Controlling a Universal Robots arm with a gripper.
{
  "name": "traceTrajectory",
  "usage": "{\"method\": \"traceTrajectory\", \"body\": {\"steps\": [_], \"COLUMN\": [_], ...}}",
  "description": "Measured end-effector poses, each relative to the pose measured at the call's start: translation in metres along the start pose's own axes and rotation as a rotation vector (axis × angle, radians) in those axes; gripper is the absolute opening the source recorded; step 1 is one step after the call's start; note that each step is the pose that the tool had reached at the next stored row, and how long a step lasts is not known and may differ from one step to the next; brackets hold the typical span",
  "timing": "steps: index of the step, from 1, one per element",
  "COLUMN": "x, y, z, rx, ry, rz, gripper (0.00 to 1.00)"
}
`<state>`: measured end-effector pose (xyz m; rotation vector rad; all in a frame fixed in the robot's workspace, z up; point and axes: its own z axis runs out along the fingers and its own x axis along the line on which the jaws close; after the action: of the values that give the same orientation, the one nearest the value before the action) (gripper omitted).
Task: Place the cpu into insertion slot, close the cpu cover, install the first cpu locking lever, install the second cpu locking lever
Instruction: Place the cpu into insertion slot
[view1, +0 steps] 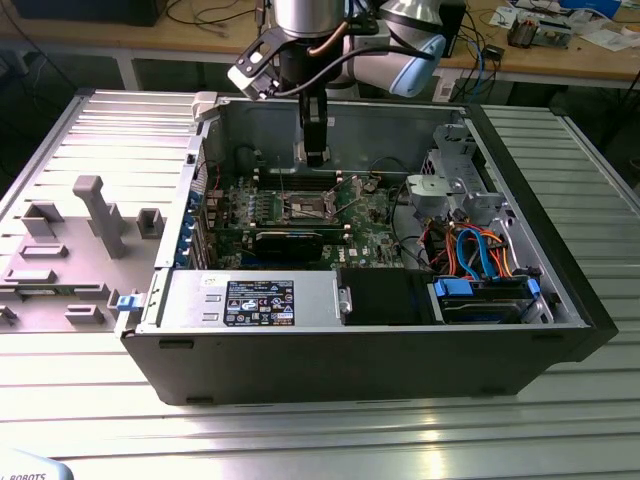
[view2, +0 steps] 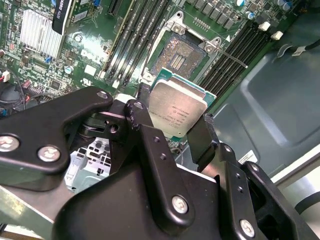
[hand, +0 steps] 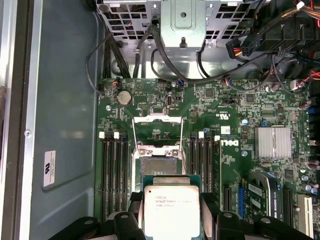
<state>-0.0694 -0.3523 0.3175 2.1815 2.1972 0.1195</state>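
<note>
My gripper (hand: 171, 209) is shut on the cpu (hand: 171, 212), a square chip with a silver-grey top, gripped by two opposite edges between black fingers (view2: 200, 136). The chip (view2: 177, 111) hangs above the green motherboard, a short way off the insertion slot (view2: 182, 54). That slot (hand: 159, 163) is a dark square recess with a silvery rim and nothing in it. Beyond it the cpu cover (hand: 156, 119) stands flipped open, thin wire levers along its sides. In the exterior view the gripper (view1: 313, 150) hangs inside the open case, above the slot (view1: 305, 207).
Long black memory slots (hand: 114, 170) flank the socket on both sides. A finned heatsink (hand: 272, 142), a metal drive cage (hand: 180, 20) and cable bundles (view1: 470, 250) crowd the board. A power supply (view1: 250, 300) sits along the case's near wall. A grey fixture (view1: 95, 215) stands outside on the exterior view's left.
</note>
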Motion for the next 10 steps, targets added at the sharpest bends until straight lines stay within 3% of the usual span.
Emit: {"method": "traceTrajectory", "body": {"steps": [10], "x": [-0.0001], "y": [-0.0002], "z": [0.0029], "rx": [-0.0001], "ry": [-0.0008], "rz": [0.000], "gripper": [0.54]}}
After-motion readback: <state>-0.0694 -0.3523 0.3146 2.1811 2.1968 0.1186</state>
